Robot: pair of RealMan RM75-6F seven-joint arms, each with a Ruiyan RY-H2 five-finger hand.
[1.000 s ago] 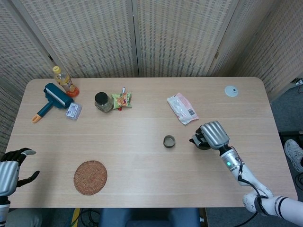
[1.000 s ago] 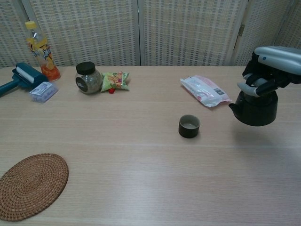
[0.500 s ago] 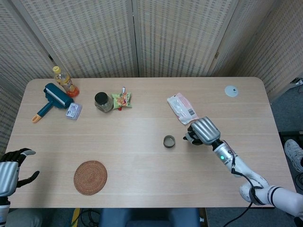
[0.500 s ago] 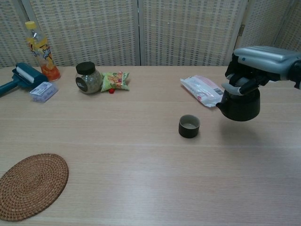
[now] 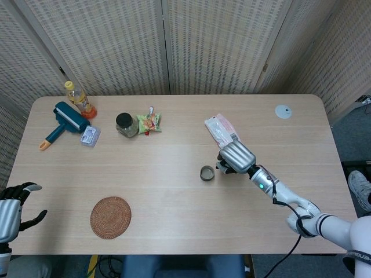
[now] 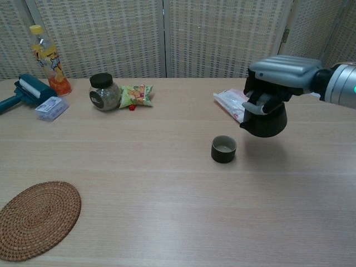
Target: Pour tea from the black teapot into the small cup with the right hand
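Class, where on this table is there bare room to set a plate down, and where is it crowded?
Bare: between woven mat and small cup; also the far right by the white disc. Crowded: the far left, around the bottle, lint roller and jar.

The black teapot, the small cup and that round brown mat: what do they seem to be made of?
The black teapot, held by the right hand, looks like matte ceramic or cast iron: dark, with little shine. The small cup looks like dull glazed pottery, dark olive outside and paler inside. The round mat is probably woven rattan or wicker: its coiled braided rings show clearly.
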